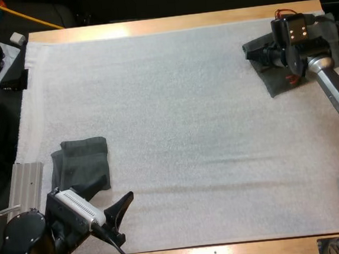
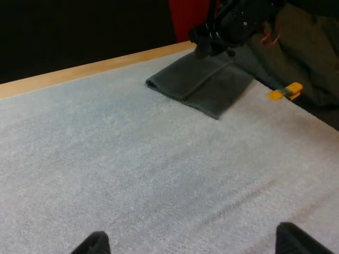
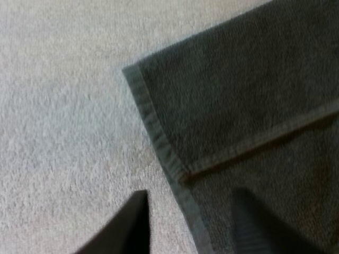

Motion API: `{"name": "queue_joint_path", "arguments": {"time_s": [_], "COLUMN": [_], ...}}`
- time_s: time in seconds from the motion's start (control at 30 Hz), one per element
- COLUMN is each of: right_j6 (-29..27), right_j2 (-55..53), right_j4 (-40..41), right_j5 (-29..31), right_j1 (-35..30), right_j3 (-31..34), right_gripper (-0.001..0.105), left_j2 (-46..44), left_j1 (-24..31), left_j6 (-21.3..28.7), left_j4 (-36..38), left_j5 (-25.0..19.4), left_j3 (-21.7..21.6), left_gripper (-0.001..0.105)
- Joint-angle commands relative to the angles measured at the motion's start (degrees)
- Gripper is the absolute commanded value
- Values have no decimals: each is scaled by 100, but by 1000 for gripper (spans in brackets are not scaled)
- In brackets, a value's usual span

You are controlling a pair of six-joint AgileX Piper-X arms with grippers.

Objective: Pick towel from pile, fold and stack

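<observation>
A dark grey-green towel (image 1: 279, 77) lies flat at the mat's far right, one layer folded over another; the left wrist view shows this towel (image 2: 204, 82) too. My right gripper (image 1: 258, 55) hovers low at its left edge. Up close, that gripper (image 3: 193, 227) is open and straddles the towel's hemmed edge (image 3: 159, 137), one finger over the mat and one over the cloth. A second, folded towel (image 1: 82, 163) sits at the mat's near left. My left gripper (image 1: 107, 196) stands open beside its near edge, its fingers (image 2: 90, 244) wide apart over bare mat.
A ribbed metal block (image 1: 27, 182) lies off the mat's left edge. More dark cloth (image 2: 312, 50) is heaped past the far right corner, behind the right arm. Open white mat (image 1: 188, 131) stretches between the two towels.
</observation>
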Motion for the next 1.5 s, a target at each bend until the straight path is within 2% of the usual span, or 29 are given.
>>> {"name": "queue_joint_path", "arguments": {"time_s": [0.0, 0.2, 0.77, 0.93, 1.03, 1.07, 1.13, 1.27, 1.47], "right_j6": [-8, -91, 136, 161, 174, 148, 121, 62, -128], "right_j2": [32, 559, 1270, 1349, 1355, 1343, 1336, 1420, 1340], "right_j4": [-80, -264, -653, -630, -588, -573, -568, -408, -212], "right_j5": [-12, -58, 242, 209, 206, 192, 200, 203, 164], "right_j1": [-31, -50, -59, -68, -72, -57, -44, -31, 31], "right_j3": [-25, -33, -184, -222, -224, -217, -215, -235, -256], "right_gripper": [54, 51, 48, 38, 23, 14, 16, 2, 0], "left_j2": [56, 52, 76, 72, 93, 83, 64, 61, 76], "left_j1": [-25, -21, -17, -14, -19, -20, -25, -20, -25], "left_j6": [-66, -92, -116, -110, -109, -107, -105, -103, -102], "left_j4": [-5, 4, 70, 90, 99, 74, 48, 47, 65], "left_j5": [81, 133, 172, 171, 168, 165, 161, 155, 150], "left_j3": [-35, -35, -28, -32, -27, -27, -28, -24, -30], "left_gripper": [62, 62, 62, 62, 62, 61, 61, 61, 61]}}
